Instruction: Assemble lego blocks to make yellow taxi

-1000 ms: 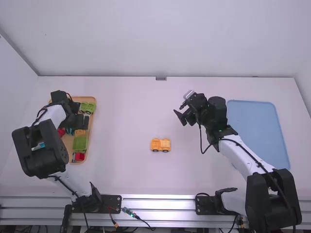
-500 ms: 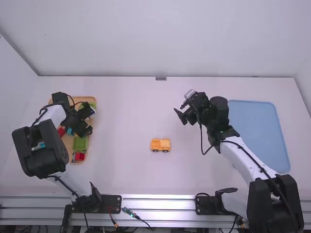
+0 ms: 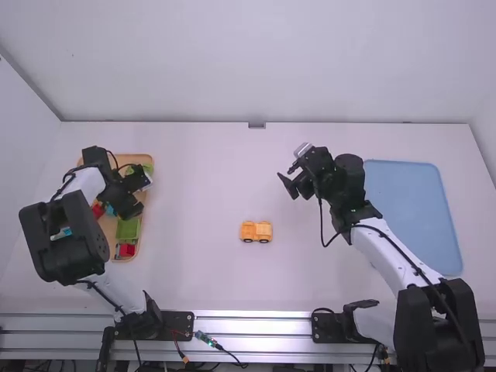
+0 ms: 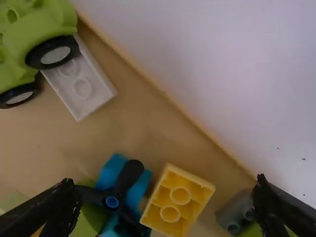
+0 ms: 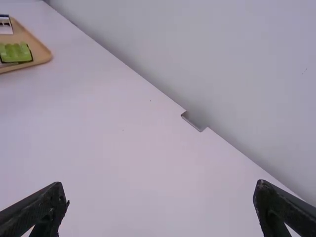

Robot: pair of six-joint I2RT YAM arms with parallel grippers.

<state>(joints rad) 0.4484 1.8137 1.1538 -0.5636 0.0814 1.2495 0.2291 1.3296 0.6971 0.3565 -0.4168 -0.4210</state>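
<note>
Fingers spread, the left gripper is hovering over the tray holding a yellow brick, the right gripper is hanging open, and a yellow wheeled block is sitting mid-table.

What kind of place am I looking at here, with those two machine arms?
Probably a robotics lab or test station: two arms are mounted at a metal rail, cables run along them, and toy bricks wait in a wooden-coloured tray on a plain white table.
</note>
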